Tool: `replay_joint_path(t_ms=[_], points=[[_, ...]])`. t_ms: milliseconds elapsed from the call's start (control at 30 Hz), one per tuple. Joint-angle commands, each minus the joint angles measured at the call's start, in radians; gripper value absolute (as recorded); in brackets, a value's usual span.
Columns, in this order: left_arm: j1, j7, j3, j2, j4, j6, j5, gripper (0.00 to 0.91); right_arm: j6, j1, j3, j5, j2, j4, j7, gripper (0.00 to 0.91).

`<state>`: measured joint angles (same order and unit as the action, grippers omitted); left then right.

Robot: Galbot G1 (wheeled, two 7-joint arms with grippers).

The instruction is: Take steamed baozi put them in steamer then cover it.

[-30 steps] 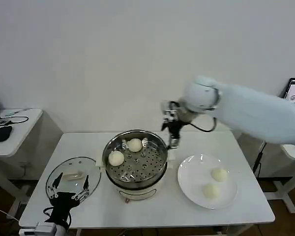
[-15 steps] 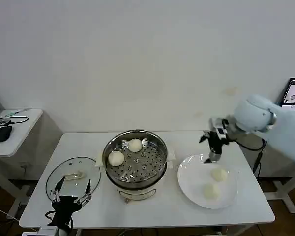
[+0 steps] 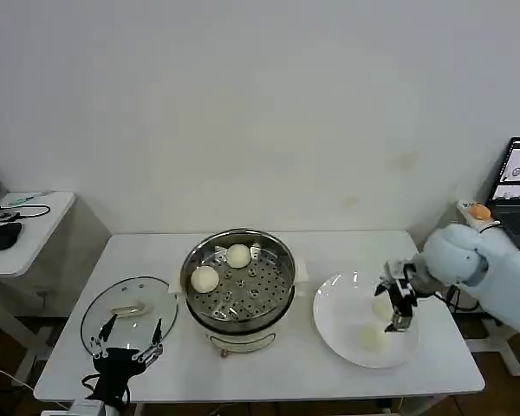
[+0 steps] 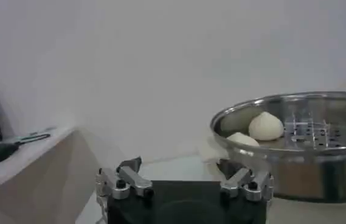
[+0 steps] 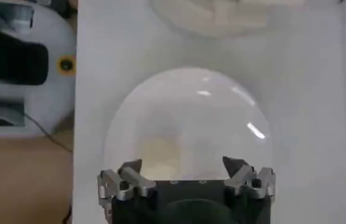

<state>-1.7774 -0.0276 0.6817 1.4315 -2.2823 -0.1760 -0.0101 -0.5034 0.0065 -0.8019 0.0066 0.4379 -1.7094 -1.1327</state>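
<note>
The right gripper [image 3: 397, 305] is still well above the white plate [image 3: 334, 321], fingers spread and holding nothing. In the right wrist view its two fingertips [image 5: 130, 167] stand apart above the plate [image 5: 185, 115]. Two baozi lie on the plate: one [image 3: 380, 306] is partly hidden behind the gripper, the other [image 3: 369, 336] sits just beside it toward the near edge. The fingers touch neither bun.

The plate sits on the right side of the desk [image 3: 269, 368]. To its left, near the middle of the desk, stands the steamer [image 3: 238, 282], uncovered, with two more baozi on its perforated tray: one [image 3: 237, 256] toward the back and one [image 3: 205, 278] at the left side. The left wrist view shows the steamer [image 4: 294, 146] with both buns [image 4: 266, 126] at its rim level.

The cover [image 3: 128, 312] lies flat on the desk left of the steamer, handle up, close beside the pot.

The left gripper [image 3: 126, 341] is parked at the desk's near left edge, just in front of the cover, open and holding nothing; its fingers [image 4: 127, 176] are wide apart in the left wrist view.
</note>
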Motion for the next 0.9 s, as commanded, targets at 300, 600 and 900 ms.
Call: replay_joint_path(t_ms=[300,600,900], points=[[0.000,0.000,0.004,-0.001,0.010,0.000,0.000,0.907,0.008,-0.188,0.075,-0.102,0.060,0.082,0.014,0.907],[0.015,0.000,0.006,0.002,0.031,-0.001,0.000,0.907,0.015,-0.197,0.072,-0.121,0.110,0.148,0.027,0.907],[0.024,0.002,0.010,0.002,0.050,0.000,0.002,0.907,0.018,-0.201,0.068,-0.131,0.154,0.192,0.041,0.907]])
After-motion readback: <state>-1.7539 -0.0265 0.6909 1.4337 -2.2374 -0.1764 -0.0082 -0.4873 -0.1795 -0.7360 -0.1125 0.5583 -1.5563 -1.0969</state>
